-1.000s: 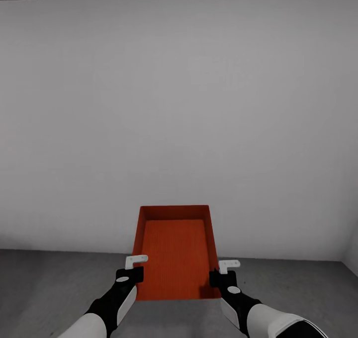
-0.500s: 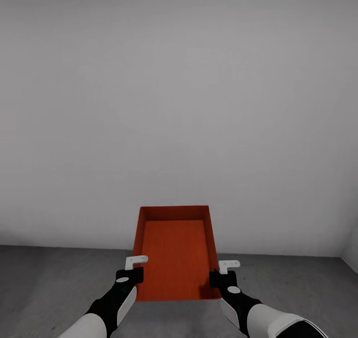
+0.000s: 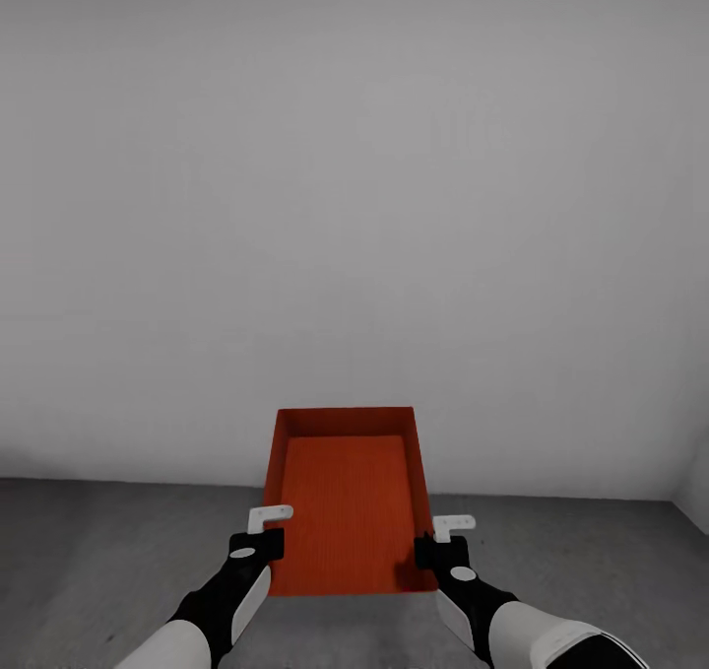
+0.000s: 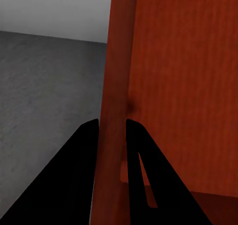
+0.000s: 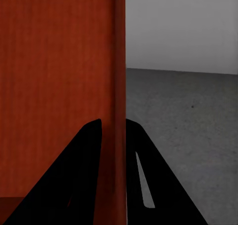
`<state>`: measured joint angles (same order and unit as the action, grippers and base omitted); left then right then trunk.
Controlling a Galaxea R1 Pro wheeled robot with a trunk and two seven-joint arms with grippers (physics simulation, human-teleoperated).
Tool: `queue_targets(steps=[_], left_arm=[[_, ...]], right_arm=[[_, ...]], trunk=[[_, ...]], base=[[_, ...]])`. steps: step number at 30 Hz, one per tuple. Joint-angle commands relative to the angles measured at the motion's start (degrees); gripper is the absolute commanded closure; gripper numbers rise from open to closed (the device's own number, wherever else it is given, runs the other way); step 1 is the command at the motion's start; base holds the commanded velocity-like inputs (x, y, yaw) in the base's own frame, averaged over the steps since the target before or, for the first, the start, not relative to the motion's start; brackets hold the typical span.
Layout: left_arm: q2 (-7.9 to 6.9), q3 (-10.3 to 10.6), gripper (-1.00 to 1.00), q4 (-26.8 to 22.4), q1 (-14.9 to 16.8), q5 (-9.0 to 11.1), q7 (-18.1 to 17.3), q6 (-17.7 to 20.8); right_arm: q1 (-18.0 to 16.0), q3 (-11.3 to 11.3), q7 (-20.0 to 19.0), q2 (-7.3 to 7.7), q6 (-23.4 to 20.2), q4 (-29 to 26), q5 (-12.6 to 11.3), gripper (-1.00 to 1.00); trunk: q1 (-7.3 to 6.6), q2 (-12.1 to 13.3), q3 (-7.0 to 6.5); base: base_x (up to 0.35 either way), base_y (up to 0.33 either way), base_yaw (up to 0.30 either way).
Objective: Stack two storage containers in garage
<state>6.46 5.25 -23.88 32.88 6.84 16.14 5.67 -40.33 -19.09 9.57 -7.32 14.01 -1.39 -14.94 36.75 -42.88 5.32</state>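
Storage container (image 3: 350, 501), orange-red and without lid, is held in the air in front of me, between my two arms, with its long side pointing away toward the wall (image 3: 354, 206). It hangs above the floor (image 3: 98, 551), which is dark grey concrete, and its far end shows against the pale grey wall of the garage. The inside of the box is empty.

My left gripper (image 3: 258, 543) holds the left long wall near the corner closest to me. In the left wrist view the jaws of the left gripper (image 4: 112, 128) are pinching this wall, one black finger (image 4: 79, 155) on the outside and the other inside the box. My right gripper (image 3: 439, 549) holds the right long wall in the same manner, and in the right wrist view the jaws of the right gripper (image 5: 113, 128) are pressed on both faces of the wall, with one finger (image 5: 141, 155) on the floor side.

Compared with one second ago, the box and both grippers keep the same place in the head view. What changed is the background: the line where wall meets floor is now higher in the picture and the dark strip of ceiling at the top is gone, so the camera has moved, not the box.
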Motion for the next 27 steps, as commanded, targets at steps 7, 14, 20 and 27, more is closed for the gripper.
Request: queue_targets(steps=[7,14,20,27], left_arm=[[-1.92,-1.22,1.0,-0.47,0.08,-0.44,0.82,0.22],[-1.96,-1.27,1.0,-0.47,0.08,-0.42,0.74,0.22],[-1.92,-1.22,1.0,-0.54,0.08,-0.43,0.74,0.22],[-1.89,-1.22,1.0,-0.55,0.08,-0.43,0.74,0.22]], right_arm=[[-0.01,1.34,0.23,-0.05,0.14,0.16,-0.71,1.0],[-0.01,1.34,0.2,-0.01,0.14,0.16,-0.7,1.0],[-0.01,1.34,0.18,-0.05,0.17,0.16,-0.7,1.0],[-0.01,1.34,0.18,-0.06,0.14,0.16,-0.7,1.0]], trunk=[[1.11,-2.1,1.64],[2.65,-4.9,3.53],[3.97,-7.31,5.16],[5.5,-10.12,7.05]], base=[[0.0,0.0,0.0],[0.0,0.0,0.0],[0.0,0.0,0.0],[0.0,0.0,0.0]])
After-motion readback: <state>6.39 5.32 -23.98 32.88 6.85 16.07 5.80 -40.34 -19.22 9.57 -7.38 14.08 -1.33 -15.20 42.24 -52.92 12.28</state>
